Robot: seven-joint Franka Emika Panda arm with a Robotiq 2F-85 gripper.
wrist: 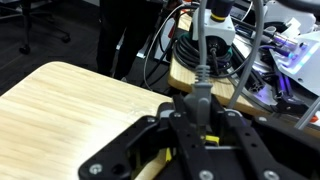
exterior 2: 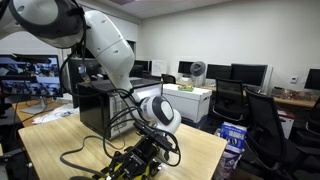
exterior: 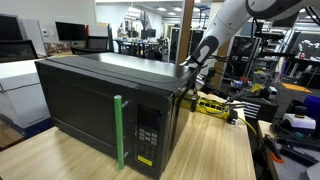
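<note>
The gripper [exterior: 198, 60] hovers low over the table beside the microwave; its jaws are slightly apart. The table [exterior: 215, 145] is pale, grained wood. On it stands the boxy, glossy black microwave with a slim green handle [exterior: 119, 130]. Tangled yellow-black cables [exterior: 215, 104] lie behind.

I find an exterior view set low and near the microwave [exterior: 100, 100], facing its door corner, with the arm [exterior: 225, 30] at the far right. An exterior view stands farther back across the counter [exterior 2: 60, 150], facing the arm with the microwave behind. Both exterior views share microwave, arm and counter. The wrist view looks down, close, on the counter edge and cables [wrist: 165, 55].
</note>
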